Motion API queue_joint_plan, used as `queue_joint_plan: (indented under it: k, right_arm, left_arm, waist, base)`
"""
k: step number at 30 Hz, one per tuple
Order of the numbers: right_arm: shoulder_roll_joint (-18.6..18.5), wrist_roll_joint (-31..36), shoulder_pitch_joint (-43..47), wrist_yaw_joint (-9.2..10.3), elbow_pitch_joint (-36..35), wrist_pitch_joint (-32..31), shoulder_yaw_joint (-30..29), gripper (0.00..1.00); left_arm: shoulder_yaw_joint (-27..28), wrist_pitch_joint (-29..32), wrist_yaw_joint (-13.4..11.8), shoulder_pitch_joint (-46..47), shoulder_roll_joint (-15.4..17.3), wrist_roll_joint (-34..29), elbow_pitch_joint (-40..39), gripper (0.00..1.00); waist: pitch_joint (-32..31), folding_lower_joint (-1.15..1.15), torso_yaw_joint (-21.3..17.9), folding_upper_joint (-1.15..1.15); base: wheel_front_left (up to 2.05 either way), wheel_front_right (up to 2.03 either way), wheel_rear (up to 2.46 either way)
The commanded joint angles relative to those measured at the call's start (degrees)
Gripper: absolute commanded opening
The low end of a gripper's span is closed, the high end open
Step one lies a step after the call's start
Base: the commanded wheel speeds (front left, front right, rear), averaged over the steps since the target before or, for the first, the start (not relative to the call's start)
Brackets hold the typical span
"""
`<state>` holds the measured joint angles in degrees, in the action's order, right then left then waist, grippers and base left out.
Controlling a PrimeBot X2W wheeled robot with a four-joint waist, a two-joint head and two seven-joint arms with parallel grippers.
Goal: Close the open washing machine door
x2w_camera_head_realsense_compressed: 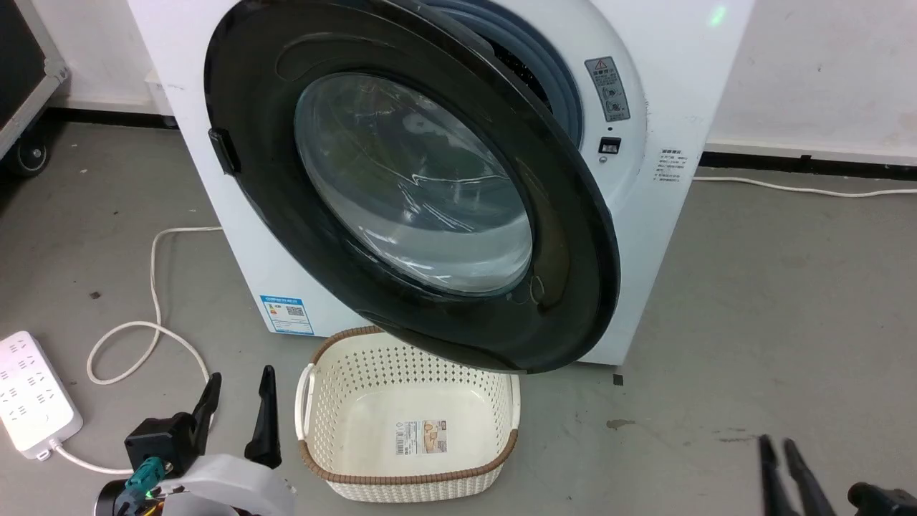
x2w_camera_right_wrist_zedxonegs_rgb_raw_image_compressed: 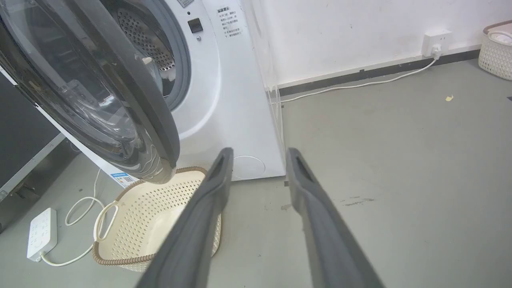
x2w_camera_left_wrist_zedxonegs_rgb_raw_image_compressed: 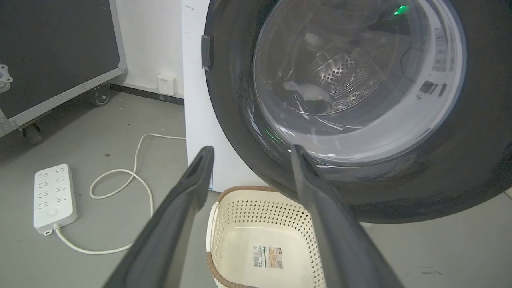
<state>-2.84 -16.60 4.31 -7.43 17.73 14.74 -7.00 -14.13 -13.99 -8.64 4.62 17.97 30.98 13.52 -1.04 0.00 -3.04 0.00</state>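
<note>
Washing machine door: a broad, glossy black disc with a bulging clear glass bowl at its centre. It stands partly swung out from the boxy white washing machine, attached on the robot's left, its free right edge well clear of the front panel. Behind that edge a grey rubber gasket rings the perforated steel drum. Beneath the door's lower rim a cream perforated plastic basket with a brown woven rim sits on the smooth grey floor. A white power strip and its looped cable lie to the left. Left gripper: long dark tapering fingers spread apart, holding nothing, low beside the basket. Right gripper: fingers likewise parted and empty, low at the right, well apart from the door.
</note>
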Motion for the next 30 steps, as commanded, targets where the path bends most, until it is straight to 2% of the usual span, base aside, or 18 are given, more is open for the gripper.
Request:
queue_joint_plan:
  k: [1, 6, 11, 16, 20, 24, 30]
  right_arm:
    - [-0.04, 0.58, 0.18, -0.06, -0.65, 0.26, 0.11, 0.00]
    - [-0.04, 1.53, -3.02, -0.06, -4.44, 0.05, 2.04, 0.00]
    - [-0.04, 1.92, -8.94, -0.06, -7.35, -4.56, 10.97, 0.00]
    - [-0.04, 2.78, -15.85, -0.06, -4.36, -10.62, 17.89, 0.00]
    - [-0.04, 3.37, -19.49, -0.06, -0.71, -11.73, 17.89, 0.00]
    - [-0.04, 4.32, -24.34, -0.06, 5.63, -10.58, 15.28, 0.00]
    - [-0.04, 4.92, -28.17, -0.06, 10.07, -8.44, 11.20, 0.00]
  left_arm:
    - [-0.04, -0.32, -0.30, -0.58, -0.17, -0.47, -0.46, 1.00]
    - [-0.42, -0.49, -0.71, -0.80, 0.04, -1.51, -2.04, 1.00]
    - [-0.59, -0.66, -1.46, -1.00, 0.10, -2.70, -4.26, 1.00]
    - [-0.48, -0.80, -2.14, -0.46, 0.20, -4.03, -6.68, 1.00]
    - [-0.43, -0.86, -2.22, 0.18, -0.01, -4.53, -7.86, 1.00]
    - [-0.50, -0.92, -1.76, 1.52, -0.43, -5.05, -8.34, 1.00]
    - [-0.46, -0.97, -1.36, 2.59, -1.13, -5.44, -8.30, 1.00]
  waist:
    - [0.06, 0.00, 0.07, 0.00]
    - [0.40, 0.00, 0.42, 0.00]
    - [1.59, 0.00, 1.56, 0.00]
    - [4.01, 0.00, 3.00, 0.00]
    - [5.68, 0.00, 4.00, 0.00]
    - [7.88, 0.00, 5.74, 0.00]
    - [9.35, 0.00, 7.11, 0.00]
  base:
    - [0.00, 0.00, 0.00]
    - [0.00, 0.00, 0.00]
    - [0.00, 0.00, 0.00]
    - [0.00, 0.00, 0.00]
    - [0.00, 0.00, 0.00]
    - [0.00, 0.00, 0.00]
    - [0.00, 0.00, 0.00]
